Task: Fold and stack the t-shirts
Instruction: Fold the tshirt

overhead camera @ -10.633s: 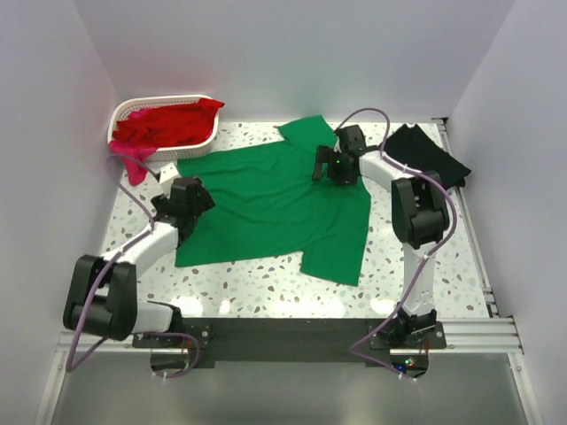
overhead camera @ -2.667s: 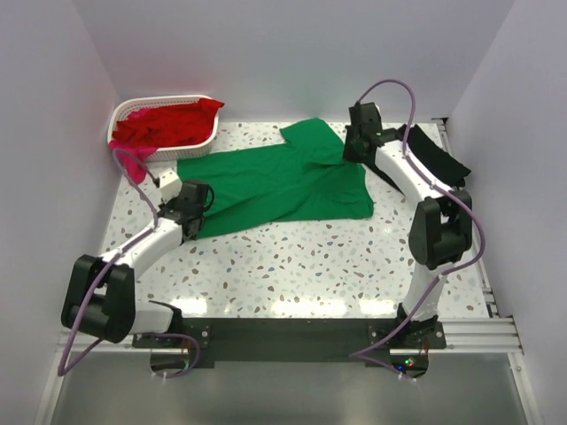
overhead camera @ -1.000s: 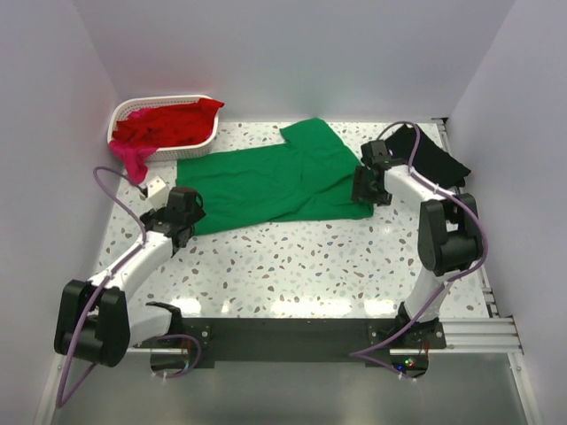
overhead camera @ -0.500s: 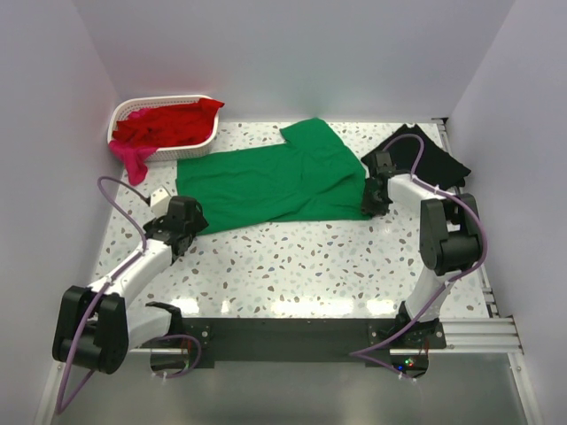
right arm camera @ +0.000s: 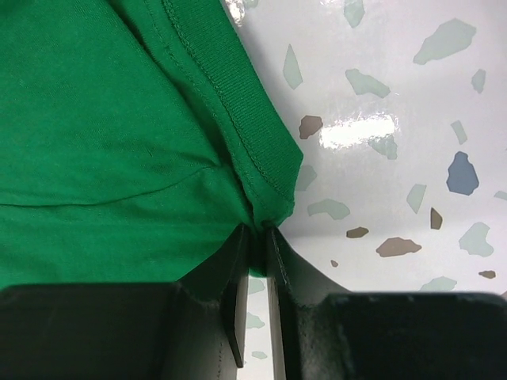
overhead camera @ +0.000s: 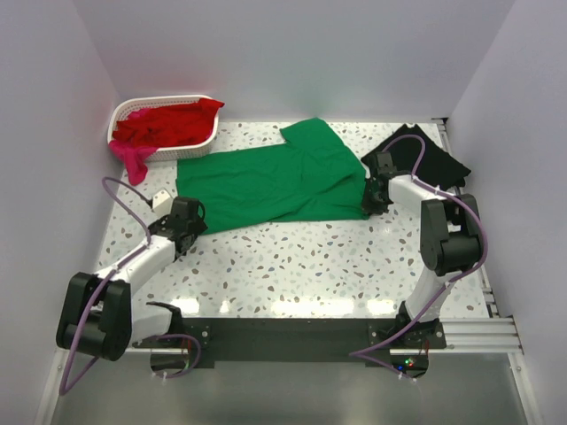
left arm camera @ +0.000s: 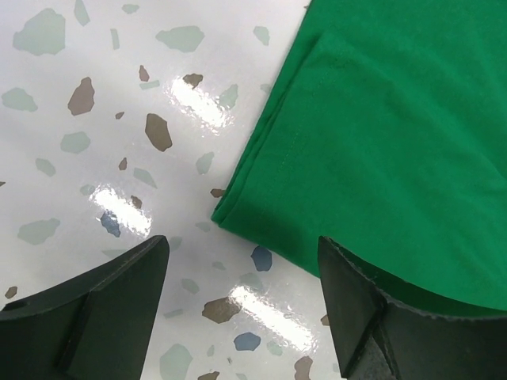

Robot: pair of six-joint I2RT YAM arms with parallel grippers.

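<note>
The green t-shirt [overhead camera: 275, 181] lay spread flat across the middle of the speckled desk [overhead camera: 310, 266], its long side running left to right and one sleeve pointing toward the far wall. At the shirt's near-left corner the left hand [left arm camera: 242, 269] sat low over the desk with its fingers well apart. The corner lay between them, and the wrist view showed two layers of cloth stacked at that edge. The right-side finger [left arm camera: 380, 309] overlapped the green hem, though whether it actually pressed on the cloth was hard to tell from that angle. At the shirt's near-right corner the right hand [right arm camera: 257, 237] had its fingers drawn nearly together, pinching a small fold of green cloth just below the ribbed band. Beyond that corner, to the right of the green shirt and close to it, the black t-shirt [overhead camera: 425, 159] lay crumpled. To the far left of the green shirt stood the white basket [overhead camera: 182, 149] holding the red t-shirts [overhead camera: 168, 124], with a magenta-pink t-shirt [overhead camera: 133, 161] hanging over its rim onto the desk. The small white object [overhead camera: 161, 200] just left of the green shirt was the camera housing on the left arm's wrist.
</note>
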